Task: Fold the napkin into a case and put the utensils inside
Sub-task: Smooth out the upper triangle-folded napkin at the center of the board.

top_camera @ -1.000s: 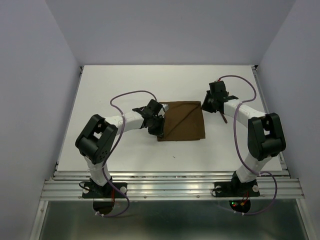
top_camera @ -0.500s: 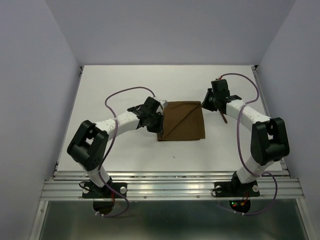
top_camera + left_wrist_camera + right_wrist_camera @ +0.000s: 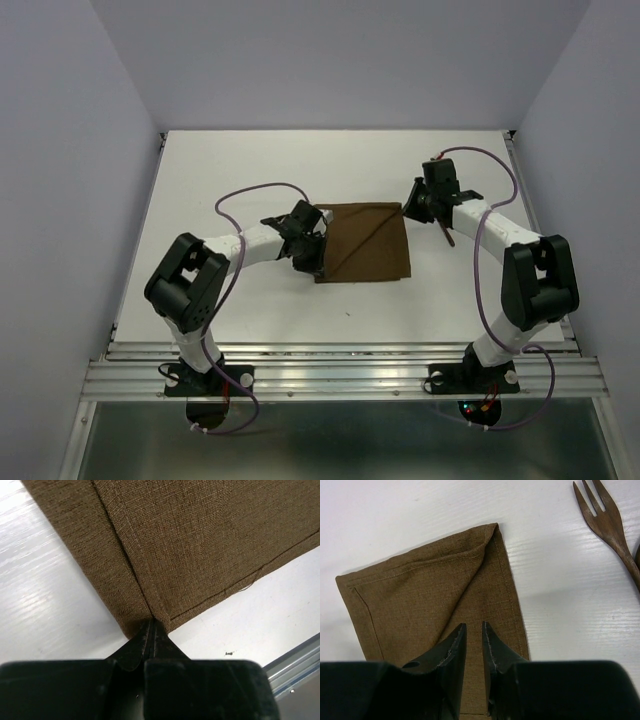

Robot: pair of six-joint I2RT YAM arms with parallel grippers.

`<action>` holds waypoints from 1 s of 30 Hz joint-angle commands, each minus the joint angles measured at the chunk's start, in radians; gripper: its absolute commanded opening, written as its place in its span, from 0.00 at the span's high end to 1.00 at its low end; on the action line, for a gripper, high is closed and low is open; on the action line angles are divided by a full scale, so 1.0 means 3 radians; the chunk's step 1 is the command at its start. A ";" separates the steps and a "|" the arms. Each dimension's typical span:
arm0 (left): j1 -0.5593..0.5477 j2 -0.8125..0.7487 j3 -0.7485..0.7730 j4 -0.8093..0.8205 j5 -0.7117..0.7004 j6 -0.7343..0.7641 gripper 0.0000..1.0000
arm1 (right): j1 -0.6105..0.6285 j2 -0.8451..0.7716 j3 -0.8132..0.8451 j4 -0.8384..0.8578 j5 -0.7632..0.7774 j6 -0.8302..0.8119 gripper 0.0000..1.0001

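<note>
The dark brown napkin [image 3: 365, 243] lies folded into a rough square mid-table, with a diagonal fold line across it. My left gripper [image 3: 320, 267] is at its near-left corner. In the left wrist view the jaws [image 3: 151, 621] are shut on that corner of the napkin [image 3: 200, 540]. My right gripper [image 3: 408, 212] is at the napkin's far-right corner. In the right wrist view its jaws [image 3: 473, 626] stand a narrow gap apart well above the cloth [image 3: 430, 595], holding nothing. The fork [image 3: 606, 527] lies on the table to the right. The utensils [image 3: 447, 236] show partly under the right arm.
The white table [image 3: 250, 170] is walled at the back and both sides. A metal rail [image 3: 340, 375] runs along the near edge. Purple cables loop over both arms.
The left arm swung its elbow out to the left and came back, and its gripper returned to the napkin's near-left corner. The right wrist shifted slightly. The napkin looks unmoved.
</note>
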 commanded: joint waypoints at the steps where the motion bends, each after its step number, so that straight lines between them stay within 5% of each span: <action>1: -0.0012 -0.0390 0.0307 -0.0345 -0.0220 0.0065 1.00 | 0.0006 -0.0064 0.0112 -0.0034 -0.0069 -0.0070 0.75; 7: -0.0017 -0.0513 0.0502 -0.0346 -0.0134 0.0065 1.00 | 0.0006 0.0278 0.0363 0.0032 -0.0253 -0.0039 0.77; 22: -0.0022 0.0018 -0.0132 0.0242 0.0014 -0.0114 1.00 | 0.0006 0.1296 0.0971 0.0084 0.0079 -0.0029 0.92; 30: -0.0043 -0.0262 0.0030 -0.0064 -0.0134 0.0069 1.00 | 0.0006 0.0975 0.0834 0.0033 0.0023 -0.0085 0.92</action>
